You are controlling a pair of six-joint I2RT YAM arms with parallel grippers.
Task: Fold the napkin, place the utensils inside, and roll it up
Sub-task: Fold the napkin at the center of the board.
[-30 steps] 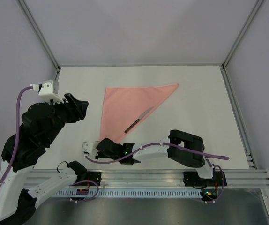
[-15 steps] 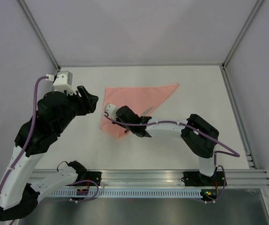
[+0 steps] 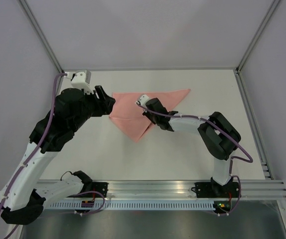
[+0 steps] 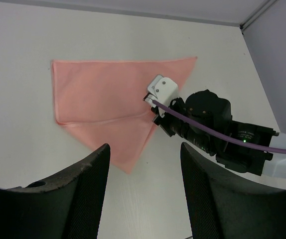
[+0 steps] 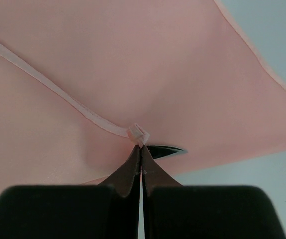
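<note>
The napkin (image 3: 133, 113) lay flat on the white desk (image 3: 208, 84). It was folded to a triangle, with its near point doubled back toward the middle, so that a hemmed edge ran slantwise across the pink sheet. The right fingers (image 5: 139, 167) were pressed together on a small bunched corner of that hem, pinching it low against the sheet. From their tips the hem led away to the left, and the napkin spread out ahead of them and to both sides. Just right of the tips a dark sliver (image 5: 167, 149) showed at the sheet's edge; whether it was cutlery or shadow could not be told. The left fingers (image 4: 95, 167) were spread wide apart, holding nothing, and hung above the desk clear of the sheet. In the left wrist view the napkin's doubled-back point lay between them and a little ahead. A small green light (image 4: 243, 141) glowed on the right arm behind its fingers.
</note>
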